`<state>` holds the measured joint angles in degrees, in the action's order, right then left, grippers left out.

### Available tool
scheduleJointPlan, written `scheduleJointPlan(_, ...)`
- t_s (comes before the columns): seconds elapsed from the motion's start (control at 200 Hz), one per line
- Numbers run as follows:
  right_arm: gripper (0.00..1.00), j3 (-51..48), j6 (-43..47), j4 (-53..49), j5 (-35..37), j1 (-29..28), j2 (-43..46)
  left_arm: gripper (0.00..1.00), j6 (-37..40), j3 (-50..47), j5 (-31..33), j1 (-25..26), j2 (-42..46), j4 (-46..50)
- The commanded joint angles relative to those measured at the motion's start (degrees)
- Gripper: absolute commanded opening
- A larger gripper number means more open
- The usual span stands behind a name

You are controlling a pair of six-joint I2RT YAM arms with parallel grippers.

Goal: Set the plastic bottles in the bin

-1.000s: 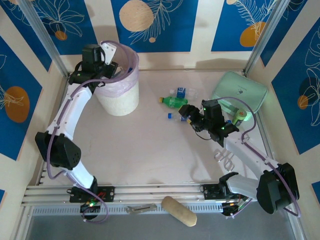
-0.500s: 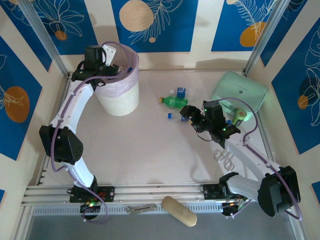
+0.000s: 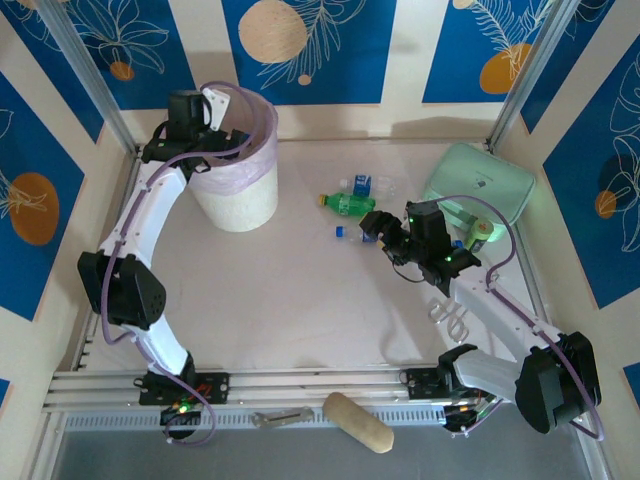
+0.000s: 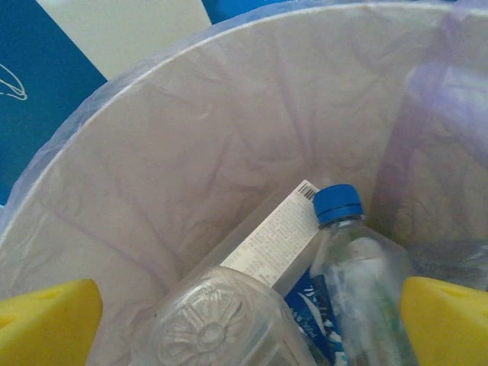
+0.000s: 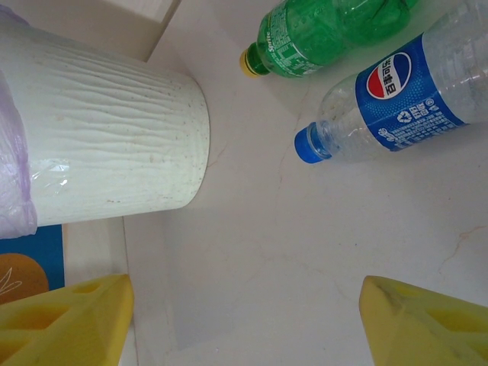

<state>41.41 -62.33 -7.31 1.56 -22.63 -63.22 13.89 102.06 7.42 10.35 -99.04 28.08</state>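
From above, the bin (image 3: 243,205) stands near the far-left corner of the surface. The left hand (image 3: 220,112) hangs over its mouth, as it did a second ago, but the elbow of that arm is now a little higher. Three plastic bottles lie toward the far edge, near its middle: a clear bottle (image 3: 366,184), a green bottle (image 3: 348,204) and a blue-capped bottle (image 3: 346,233). None of them has moved. The right hand (image 3: 372,228) is just beside the blue-capped bottle, almost where it was before. A mint pouch (image 3: 480,180) lies in the far-right corner.

In the left wrist view, the left hand (image 4: 244,324) is released, its yellow fingers (image 4: 47,320) wide apart. Below them two bottles lie inside the bin (image 4: 191,145), one with a blue cap (image 4: 338,203).

In the right wrist view, the right hand (image 5: 244,320) is also released, with bare surface between its fingers (image 5: 427,320). The green bottle (image 5: 328,34) and the blue-capped bottle (image 5: 396,99) lie ahead, untouched, and the bin (image 5: 114,145) stands to the left.
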Motion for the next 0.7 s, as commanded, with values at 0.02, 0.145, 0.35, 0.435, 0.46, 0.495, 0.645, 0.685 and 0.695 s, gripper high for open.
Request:
scheduleJointPlan(0.02, 0.79, 0.01, 0.4, -0.95, 1.75, -0.01, -0.55, 0.99, -6.58, 0.8, -6.82, -0.41, 5.21, 0.38)
scheduleJointPlan(0.145, 0.78, -0.42, -0.95, -1.05, 2.77, -0.02, -2.43, 0.99, -15.15, -4.44, -16.58, 0.0, 10.56, -5.36)
scheduleJointPlan(0.35, 0.78, -1.76, -6.01, -0.72, 5.99, 0.22, -5.26, 0.99, -30.1, -18.01, -28.61, 3.55, 18.49, -21.09)
scheduleJointPlan(0.435, 0.79, -2.46, -8.78, 0.42, 7.27, 0.22, -6.46, 0.99, -31.55, -22.87, -27.77, 7.76, 20.77, -23.8)
scheduleJointPlan(0.46, 0.79, -2.49, -9.51, 0.62, 7.41, 0.26, -7.04, 0.99, -31.6, -24.26, -26.89, 9.15, 21.38, -24.12)
scheduleJointPlan(0.495, 0.79, -2.47, -10.42, 0.71, 7.32, 0.54, -7.91, 0.99, -31.53, -26.13, -25.7, 11.19, 22.2, -24.6)
scheduleJointPlan(0.645, 0.79, -2.18, -13.48, 3.11, 7.57, 1.61, -11.95, 0.99, -32.21, -34.28, -19.74, 18.07, 25.22, -25.94)
scheduleJointPlan(0.685, 0.78, -1.89, -14.12, 3.69, 7.62, 1.95, -13.13, 1.0, -32.78, -36.38, -18.9, 19.23, 25.91, -26.22)
scheduleJointPlan(0.695, 0.78, -1.84, -14.31, 3.92, 7.65, 2.04, -13.44, 1.0, -33.01, -36.86, -18.57, 19.54, 26.03, -26.23)
